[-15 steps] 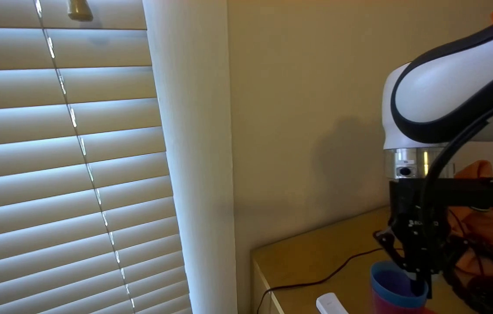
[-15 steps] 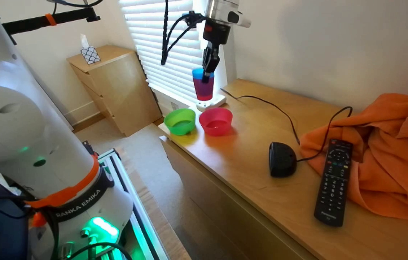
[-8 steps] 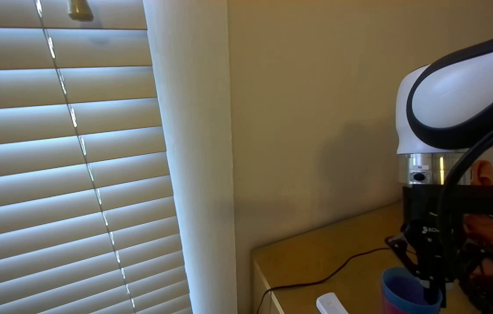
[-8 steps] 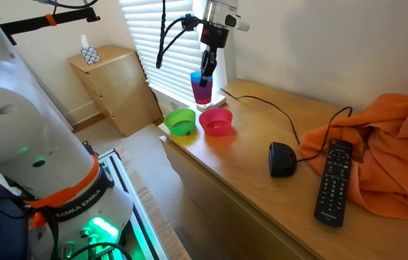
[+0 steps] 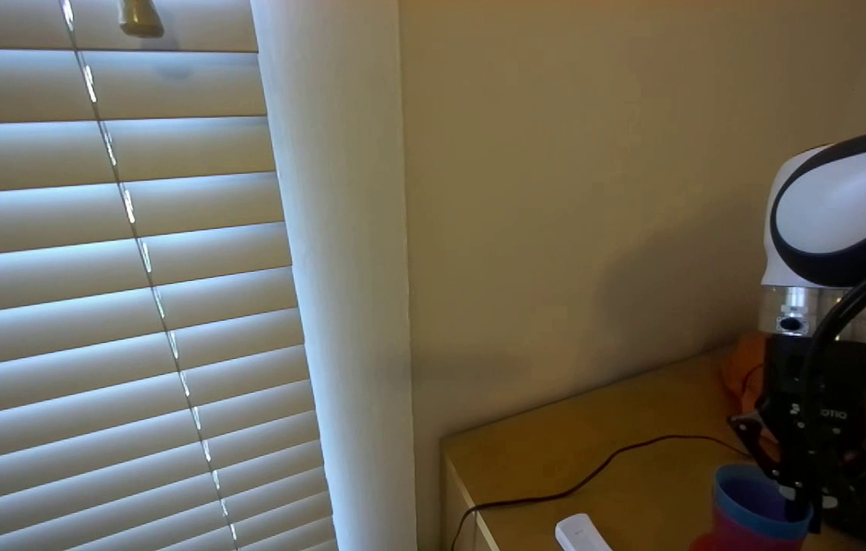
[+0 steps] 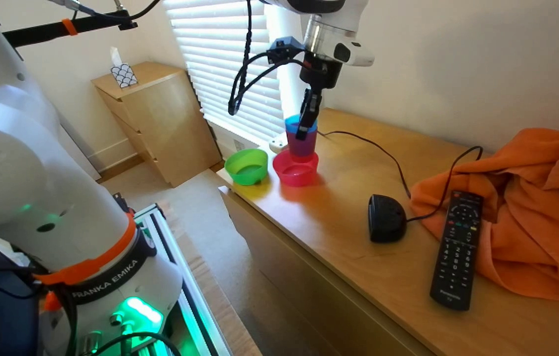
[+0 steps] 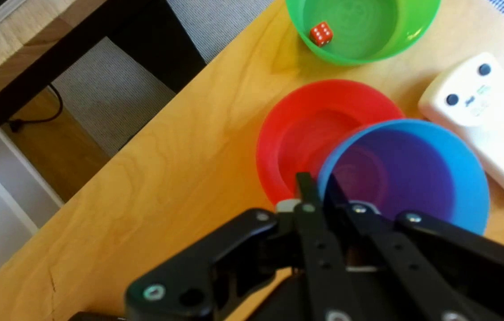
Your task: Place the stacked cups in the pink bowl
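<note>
Pinching one side of the stacked blue and red-pink plastic cups (image 7: 414,167), the black two-fingered Robotiq gripper (image 7: 321,183) has one slim finger inside the blue rim and one outside it. The cups hang close to upright, mouth up, with a blue band at the top and purplish-red sides below. They are right by the round pinkish-red plastic bowl (image 7: 309,120): the wrist view shows them covering its right side, and in an exterior view their base overlaps its far rim. Whether that base is inside the bowl or above it, I cannot tell.

Just to the left of the pink bowl, a little apart from it, sits a round green plastic bowl (image 6: 246,167). Inside it, by the wall, lies a small red die with white pips (image 7: 321,34). A white rounded plastic bar (image 7: 479,120) lies on the far side of the pink bowl, two dark round spots near its end.

Farther right on the pale wooden furniture top (image 6: 353,247), a black wedge-shaped plastic device (image 6: 387,218) with a dark cord stands near a long black plastic remote control (image 6: 457,252), whose far end overlaps a crumpled orange cloth (image 6: 536,207). White slatted blinds (image 6: 225,64) hang at the far end, and a wooden cabinet (image 6: 175,128) bearing a patterned tissue box (image 6: 123,75) stands far left.
</note>
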Controlling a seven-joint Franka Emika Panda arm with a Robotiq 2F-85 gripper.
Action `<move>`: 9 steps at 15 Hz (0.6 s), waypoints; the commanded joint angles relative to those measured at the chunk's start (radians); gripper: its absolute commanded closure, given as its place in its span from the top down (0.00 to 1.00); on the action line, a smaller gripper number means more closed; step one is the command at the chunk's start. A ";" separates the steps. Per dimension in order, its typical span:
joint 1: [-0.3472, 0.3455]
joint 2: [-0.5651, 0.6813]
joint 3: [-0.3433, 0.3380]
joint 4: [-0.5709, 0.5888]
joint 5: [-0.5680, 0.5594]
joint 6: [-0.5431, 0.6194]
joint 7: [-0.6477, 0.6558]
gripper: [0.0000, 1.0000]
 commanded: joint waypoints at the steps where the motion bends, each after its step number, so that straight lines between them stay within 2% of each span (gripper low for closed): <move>1: -0.007 -0.001 0.001 -0.041 0.034 0.052 0.007 0.02; 5: -0.007 0.001 0.003 -0.067 0.062 0.044 0.001 0.02; 9: -0.009 0.015 0.000 -0.101 0.085 0.090 -0.007 0.02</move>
